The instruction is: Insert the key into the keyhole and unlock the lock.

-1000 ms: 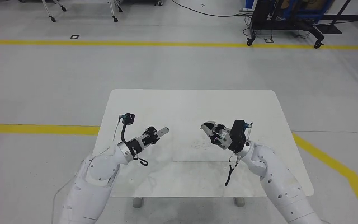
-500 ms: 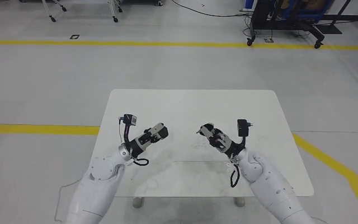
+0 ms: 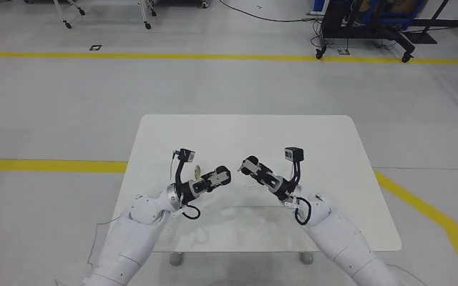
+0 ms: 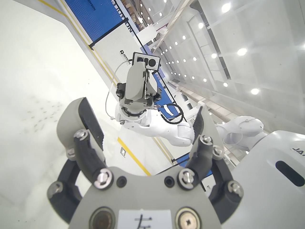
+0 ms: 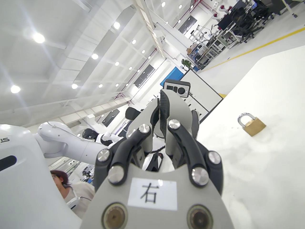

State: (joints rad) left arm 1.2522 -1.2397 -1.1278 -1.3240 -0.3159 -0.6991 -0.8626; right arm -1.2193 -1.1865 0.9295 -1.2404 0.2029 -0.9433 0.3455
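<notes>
A small brass padlock (image 3: 197, 171) with a silver shackle lies on the white table (image 3: 322, 143), close beside my left forearm. The right wrist view shows the padlock (image 5: 251, 125) lying flat with its shackle closed. My left gripper (image 3: 221, 174) hovers over the table's middle, open, with nothing between its fingers (image 4: 82, 120). My right gripper (image 3: 247, 166) faces it from a short distance, and its fingers (image 5: 164, 107) are pressed together. I cannot tell whether anything thin is pinched between them. The left wrist view has the right gripper (image 4: 138, 82) straight ahead, shut.
Faint scuff marks (image 3: 254, 184) dot the table under the two grippers. The table's far half and right side (image 3: 336, 193) are bare. Both forearms angle in from the near edge.
Both arms have swung inward, so the two grippers now face each other near the table's middle. The padlock has come into sight beside the left forearm.
</notes>
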